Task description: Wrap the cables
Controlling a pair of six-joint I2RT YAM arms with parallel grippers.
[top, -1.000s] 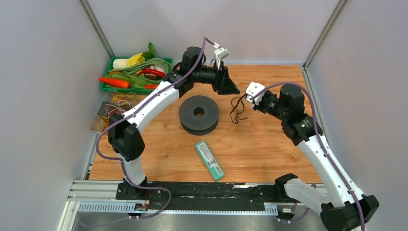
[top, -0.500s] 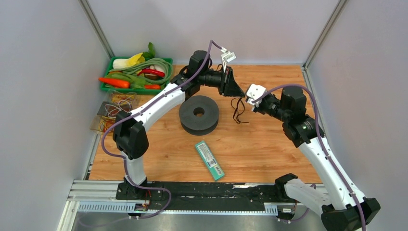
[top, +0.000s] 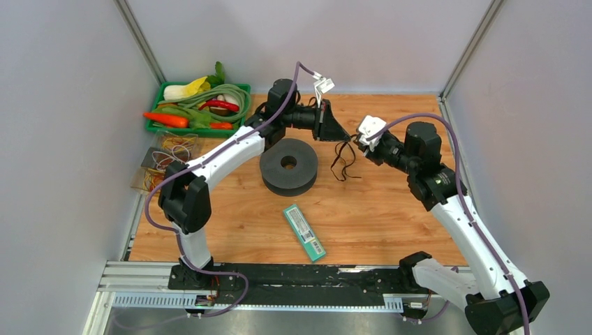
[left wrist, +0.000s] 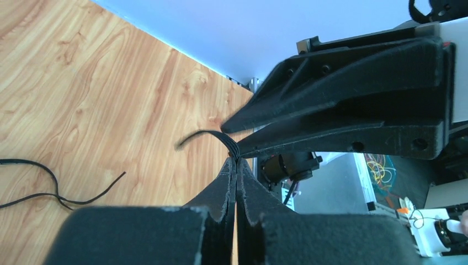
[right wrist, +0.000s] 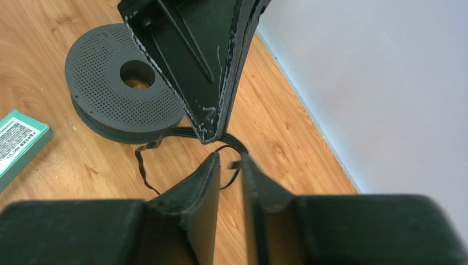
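Left wrist view, left fingers (left wrist: 221, 193) clenched on cables (left wrist: 207, 134), right fingers (left wrist: 342, 72) slightly parted around them, green box (top: 304, 232) print unreadable

the table (top: 391, 209) is pale wood-grain board, smooth with a faint sheen. the spool (right wrist: 110, 83) looks like matt dark grey plastic, its face dotted with fine holes. the cables (right wrist: 165, 136) are thin, black and smooth-skinned. the left gripper (left wrist: 236, 161) has fingers (right wrist: 193, 66) of matt black, grainy plastic, scuffed whitish along the edges. the box (top: 304, 232) is glossy teal card. the arm shells (top: 230, 150) are glossy white plastic, and the rail (top: 132, 276) is bare silvery metal.
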